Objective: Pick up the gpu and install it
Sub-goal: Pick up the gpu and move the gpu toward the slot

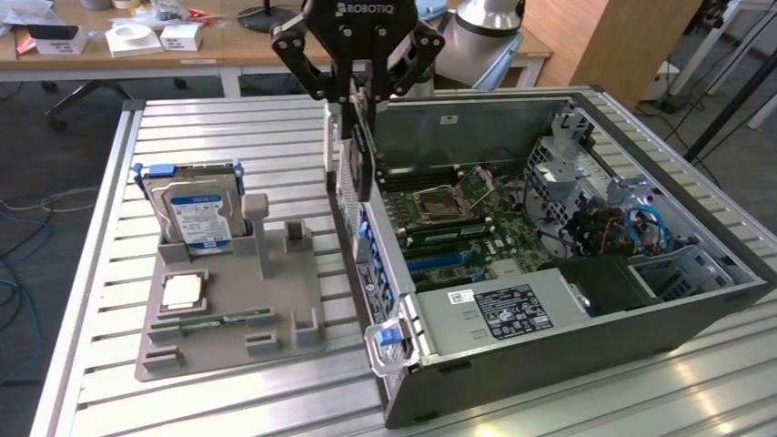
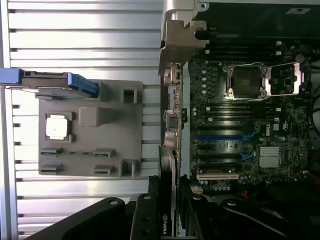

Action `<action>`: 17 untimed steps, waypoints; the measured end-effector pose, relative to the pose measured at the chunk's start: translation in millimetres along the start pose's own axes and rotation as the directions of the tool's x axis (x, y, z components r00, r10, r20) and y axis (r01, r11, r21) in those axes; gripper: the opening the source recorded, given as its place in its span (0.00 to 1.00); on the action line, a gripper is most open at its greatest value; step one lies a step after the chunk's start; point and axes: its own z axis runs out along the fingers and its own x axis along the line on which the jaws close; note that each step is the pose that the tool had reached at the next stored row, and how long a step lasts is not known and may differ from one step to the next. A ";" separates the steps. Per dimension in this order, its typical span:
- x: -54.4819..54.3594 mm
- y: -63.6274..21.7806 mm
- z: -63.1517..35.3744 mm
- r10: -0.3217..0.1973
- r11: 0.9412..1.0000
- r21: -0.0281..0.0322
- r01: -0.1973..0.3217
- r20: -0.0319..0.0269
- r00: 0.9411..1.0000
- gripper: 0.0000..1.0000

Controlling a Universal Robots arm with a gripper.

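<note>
The gpu (image 1: 349, 168), a thin dark card, hangs on edge over the open computer case's (image 1: 547, 346) wall on the exterior view's left. My gripper (image 1: 359, 96) is shut on its upper part from above. In the wrist view the gpu (image 2: 167, 200), with an NVIDIA mark on it, sits between my two black fingers (image 2: 145, 220), above the case's rear edge. The motherboard (image 2: 240, 120) lies just beside it, with its blue slot (image 2: 222, 136) and white slot (image 2: 217, 176) uncovered.
A grey parts holder (image 1: 218, 300) lies on the slatted table at the exterior view's left. It carries an upright silver hard drive (image 1: 195, 214), a square processor chip (image 1: 182, 289) and a green memory stick (image 1: 225, 319). The power supply (image 1: 510, 309) fills the case's near corner.
</note>
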 end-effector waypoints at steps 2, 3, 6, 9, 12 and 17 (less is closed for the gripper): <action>-8.9 0.3 0.2 0.000 1.000 -0.001 0.000 0.000 1.000 0.26; -13.1 0.4 0.4 0.000 1.000 -0.001 0.000 0.000 1.000 0.26; -26.2 0.8 0.6 -0.001 1.000 -0.002 0.001 0.000 1.000 0.26; -40.0 1.2 1.0 -0.001 1.000 -0.003 0.001 0.000 1.000 0.26; -53.4 1.6 1.3 -0.001 1.000 -0.003 0.001 0.000 1.000 0.26; -76.2 2.3 1.9 -0.002 1.000 -0.004 0.002 0.000 1.000 0.26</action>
